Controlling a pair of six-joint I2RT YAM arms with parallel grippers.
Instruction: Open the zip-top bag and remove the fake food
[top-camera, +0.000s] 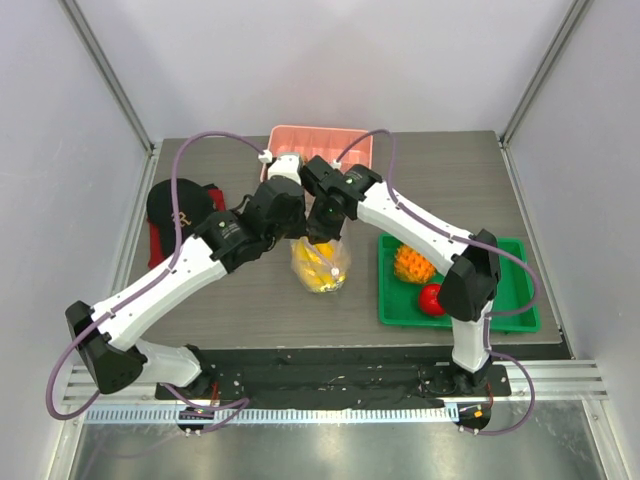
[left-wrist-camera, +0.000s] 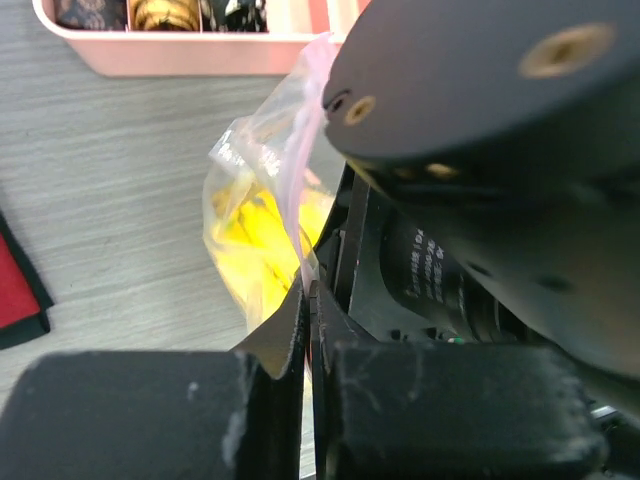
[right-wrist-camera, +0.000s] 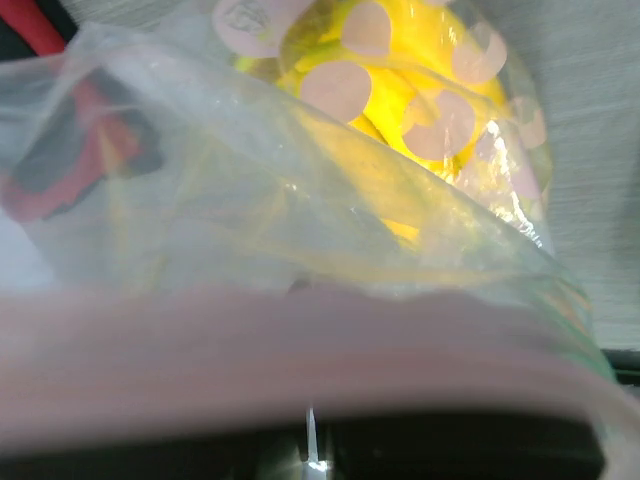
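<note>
Table (top-camera: 250, 300): grey wood-grain top. Directly on it: pink tray (top-camera: 300, 138) at far edge; green tray (top-camera: 510, 318) at right; black and red item (top-camera: 175, 215) at left. Zip-top bag (top-camera: 322, 268) near centre, contact with table unclear.

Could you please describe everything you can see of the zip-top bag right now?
The zip-top bag is clear, crinkly plastic with pale pink dots and a pinkish zip strip on top. It hangs from the left hand, with yellow fake food inside. The left hand pinches the strip; the right hand seems to grip it too.
</note>
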